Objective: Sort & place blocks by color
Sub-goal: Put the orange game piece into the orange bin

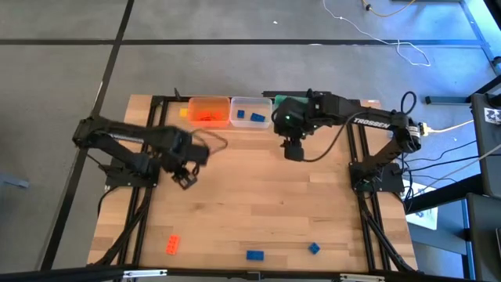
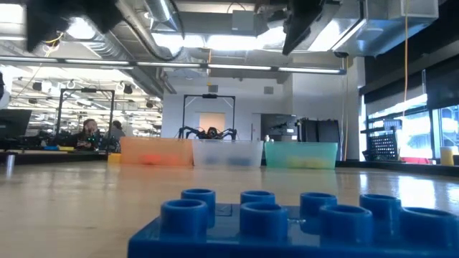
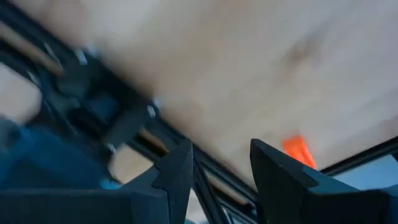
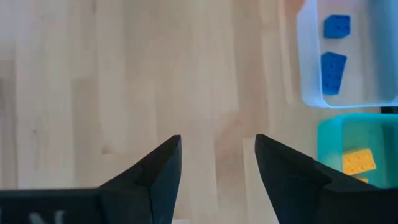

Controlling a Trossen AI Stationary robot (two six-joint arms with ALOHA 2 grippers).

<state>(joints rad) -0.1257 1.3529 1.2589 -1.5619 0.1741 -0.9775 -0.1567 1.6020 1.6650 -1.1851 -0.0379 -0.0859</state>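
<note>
Both grippers' jaws stand apart and empty: left gripper (image 1: 186,178) near the worktop's left edge, right gripper (image 1: 293,151) beside the tubs at the back edge. Three small plastic bricks remain along the front edge, one orange brick (image 1: 172,244) and two blue bricks (image 1: 255,254); being tiny, they could squirt from closing fingers or land in the wrong tub.

Three blocks (image 1: 254,254) near edge (two blue)

1. 3 tubs: 1 orange tub (image 1: 207,111), 1 clear tub (image 1: 250,113), 1 green tub (image 4: 357,152).
2. 3 loose blocks on the worktop (image 1: 258,204): 1 orange block (image 1: 172,244), 2 blue blocks (image 1: 255,254) (image 1: 314,248).
3. 2 blue bricks (image 4: 336,26) (image 4: 332,71) in the clear tub.
4. 2 yellow bricks (image 4: 359,161) visible in the green tub.
5. 2 arms.
</note>
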